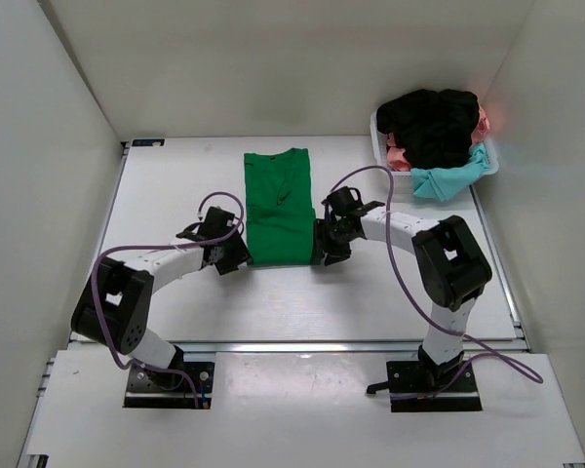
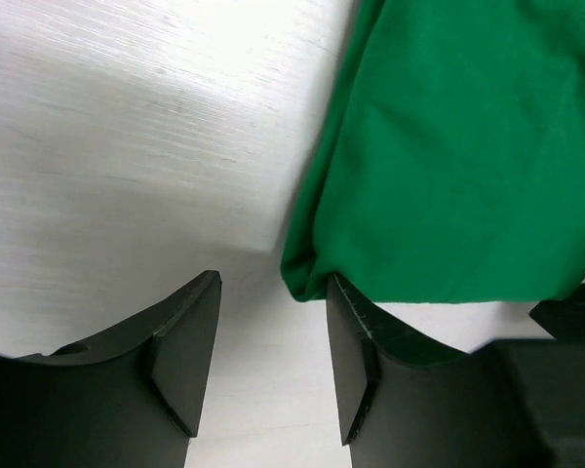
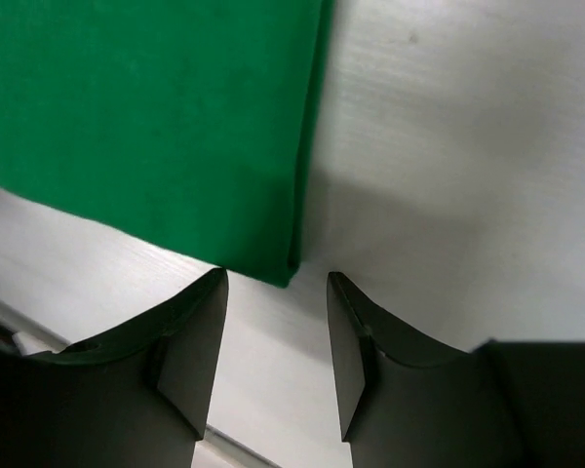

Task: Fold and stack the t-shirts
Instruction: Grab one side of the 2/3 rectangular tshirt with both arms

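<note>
A bright green t-shirt lies flat on the white table, folded into a long strip, collar end far. My left gripper is open at its near left corner; in the left wrist view that corner sits just ahead of the gap, against the right finger. My right gripper is open at the near right corner; in the right wrist view the corner lies just ahead of the jaws, untouched. Black, pink and light teal shirts are heaped in the basket.
The white plastic basket stands at the far right corner of the table. White walls enclose the table on the left, back and right. Purple cables loop from both arms above the table.
</note>
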Action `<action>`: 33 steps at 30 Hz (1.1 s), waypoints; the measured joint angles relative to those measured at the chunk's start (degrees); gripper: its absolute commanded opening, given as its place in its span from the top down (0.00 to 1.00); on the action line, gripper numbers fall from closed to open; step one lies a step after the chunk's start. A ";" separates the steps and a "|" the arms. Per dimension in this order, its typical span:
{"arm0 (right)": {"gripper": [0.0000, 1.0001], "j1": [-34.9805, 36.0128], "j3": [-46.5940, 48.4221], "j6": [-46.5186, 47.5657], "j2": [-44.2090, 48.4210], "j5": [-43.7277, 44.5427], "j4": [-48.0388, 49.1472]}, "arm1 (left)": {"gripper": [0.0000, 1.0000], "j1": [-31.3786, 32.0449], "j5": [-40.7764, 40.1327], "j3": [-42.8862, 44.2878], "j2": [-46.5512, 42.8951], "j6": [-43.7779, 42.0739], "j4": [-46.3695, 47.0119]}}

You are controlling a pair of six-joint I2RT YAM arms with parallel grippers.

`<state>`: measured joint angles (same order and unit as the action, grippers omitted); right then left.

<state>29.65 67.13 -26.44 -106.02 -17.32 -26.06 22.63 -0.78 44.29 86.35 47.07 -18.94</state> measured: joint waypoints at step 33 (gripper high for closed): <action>1.00 7.74 -15.65 4.39 21.40 -14.67 -13.57 | 1.00 8.28 10.19 -10.49 -33.11 8.07 -24.11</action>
<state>37.39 51.48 -22.04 -84.62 -31.99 -39.64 30.92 9.41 33.80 53.23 55.13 -43.05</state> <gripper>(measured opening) 0.009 0.021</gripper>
